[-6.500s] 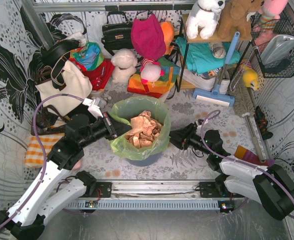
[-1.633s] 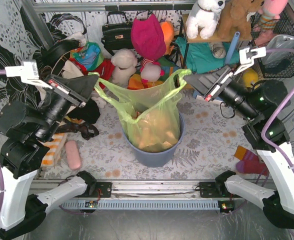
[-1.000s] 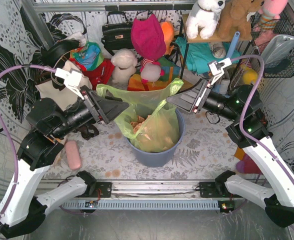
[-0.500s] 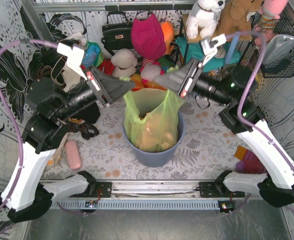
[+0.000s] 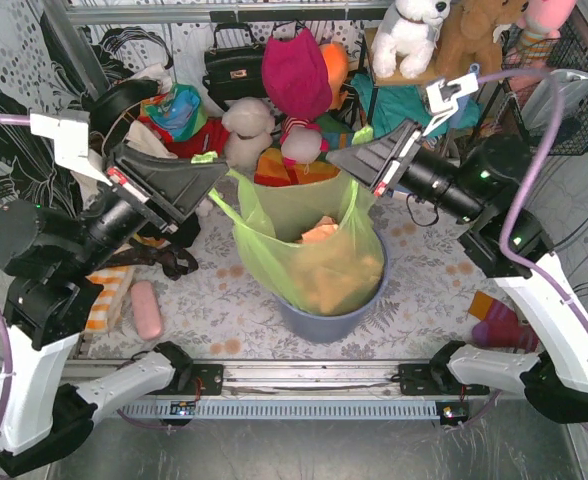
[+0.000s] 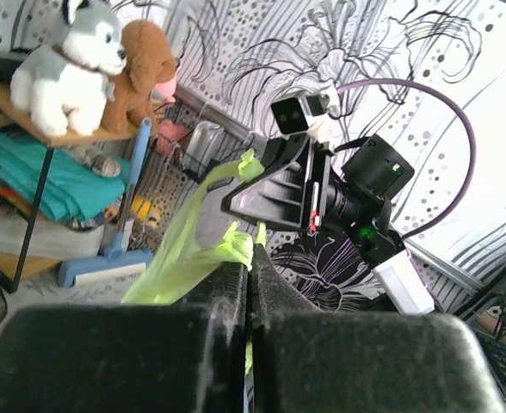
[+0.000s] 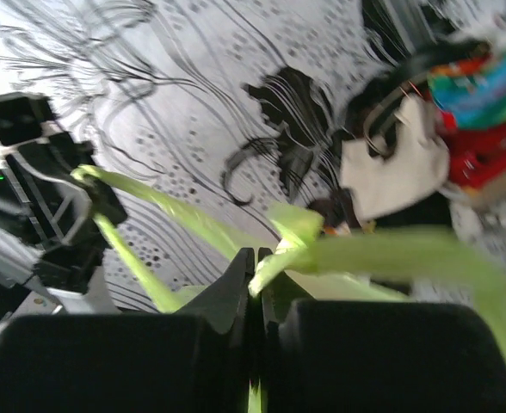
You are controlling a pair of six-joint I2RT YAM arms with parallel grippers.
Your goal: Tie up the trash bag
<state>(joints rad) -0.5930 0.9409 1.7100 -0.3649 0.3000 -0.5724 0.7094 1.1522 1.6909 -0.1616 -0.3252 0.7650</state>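
The trash bag [image 5: 314, 270] is thin light-green film with tan paper showing through, and its lower part sits in a tilted blue bin [image 5: 329, 322]. My left gripper [image 5: 219, 165] is shut on the bag's left handle and holds it stretched up and left. In the left wrist view the handle's tip [image 6: 236, 249] sticks out between the shut fingers. My right gripper [image 5: 336, 160] is shut on the right handle and holds it above the bag's mouth. In the right wrist view the green strip [image 7: 296, 245] runs out of the shut jaws.
Behind the bin lie plush toys [image 5: 246, 130], a black handbag [image 5: 232, 65], a white tote [image 5: 124, 170] and a shelf [image 5: 414, 110] with toys. A pink object [image 5: 146, 310] lies left of the bin. A wire basket [image 5: 559, 90] hangs at the right wall.
Both grippers have moved apart a little, the left one to the left and higher. The bag is pulled wider and the bin has tipped toward the right front.
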